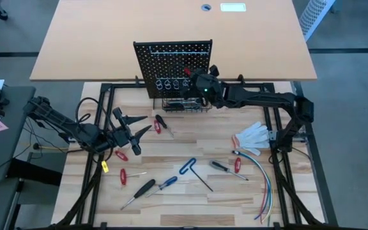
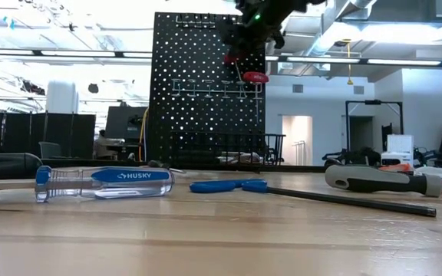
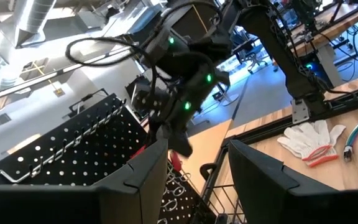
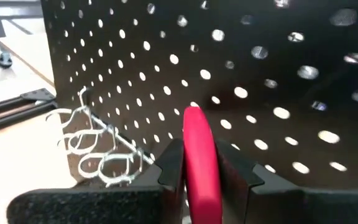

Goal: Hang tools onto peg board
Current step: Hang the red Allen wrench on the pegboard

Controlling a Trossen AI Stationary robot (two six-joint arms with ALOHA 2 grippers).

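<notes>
The black peg board (image 1: 171, 64) stands upright at the table's far side, with ring holders (image 1: 171, 83) and a wire basket (image 1: 184, 104) at its base. My right gripper (image 1: 193, 78) is shut on a red-handled tool (image 4: 197, 162) close in front of the board, above the rings (image 4: 98, 155). My left gripper (image 1: 142, 126) is open and empty over the table's left part, beside a red-handled tool (image 1: 159, 123) lying flat. Its fingers (image 3: 148, 180) frame only the board's edge with the rings in the left wrist view. Several screwdrivers and a blue hex key (image 1: 189, 167) lie on the near tabletop. My right gripper pinches the red handle (image 4: 196, 146) between its two fingers, and the handle's end sticks out past the fingertips toward the board. The fingers come from the table's right, slanting toward the board. The tool is lifted clear of the table, and the handle also shows in the low view (image 2: 255, 77).
A white glove (image 1: 251, 135) and a bundle of coloured wires (image 1: 260, 182) lie at the right. A blue-handled screwdriver (image 2: 102, 182), the hex key (image 2: 229, 185) and a black-handled screwdriver (image 2: 374, 180) lie near the front. The tan desk (image 1: 107, 38) stands behind the board.
</notes>
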